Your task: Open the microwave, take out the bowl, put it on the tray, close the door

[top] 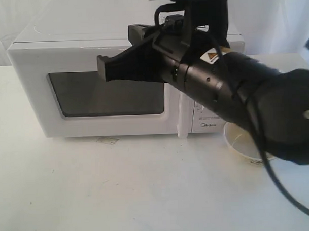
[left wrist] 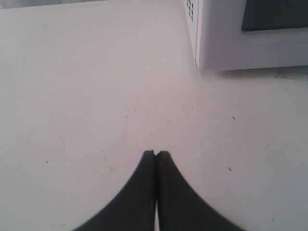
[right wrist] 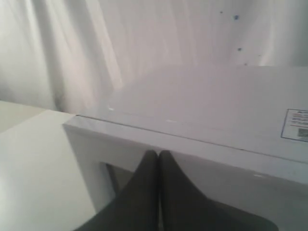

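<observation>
The white microwave (top: 29, 74) stands at the back of the table. Its door (top: 109, 122) with the dark window is closed, and the bar handle (top: 182, 119) is partly behind my right arm. My right gripper (top: 103, 68) is shut and empty, hovering in front of the door's upper part with its fingers pointing left. In the right wrist view that gripper (right wrist: 158, 154) sits level with the microwave's top front edge (right wrist: 144, 132). My left gripper (left wrist: 155, 154) is shut on nothing, well above bare table beside a microwave corner (left wrist: 199, 43). The bowl is partly hidden.
A round white bowl (top: 242, 145) lies on the table (top: 147, 197) right of the microwave, half behind my right arm (top: 276, 116). White curtains hang at the back. A small scrap (top: 107, 141) lies in front of the door.
</observation>
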{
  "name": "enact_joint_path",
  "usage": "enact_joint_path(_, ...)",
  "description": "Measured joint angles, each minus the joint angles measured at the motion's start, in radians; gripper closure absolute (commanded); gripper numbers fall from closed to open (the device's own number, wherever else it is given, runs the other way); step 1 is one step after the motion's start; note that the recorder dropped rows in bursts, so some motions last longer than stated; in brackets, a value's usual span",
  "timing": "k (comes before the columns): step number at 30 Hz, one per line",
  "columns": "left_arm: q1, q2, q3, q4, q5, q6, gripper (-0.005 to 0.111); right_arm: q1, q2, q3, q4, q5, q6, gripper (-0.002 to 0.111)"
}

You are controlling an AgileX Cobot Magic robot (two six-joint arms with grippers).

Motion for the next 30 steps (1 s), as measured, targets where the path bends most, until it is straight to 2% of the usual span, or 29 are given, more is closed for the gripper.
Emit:
enact_joint_path(5,0.000,0.000,0.000,0.000,0.000,0.000,0.107,-0.010,-0.138,0.041,0.000,0.161,-0.014,0.108)
enact_joint_path(10,0.000,0.000,0.000,0.000,0.000,0.000,0.107,-0.064,-0.292,0.128,0.000,0.204,-0.005,0.108)
enact_joint_path(25,0.000,0.000,0.000,0.000,0.000,0.000,0.107,-0.465,-0.898,0.558,0.000,0.294,0.224,0.108)
enact_joint_path(30,0.000,0.000,0.000,0.000,0.000,0.000,0.107,-0.565,-1.089,0.675,0.000,0.310,0.244,0.108)
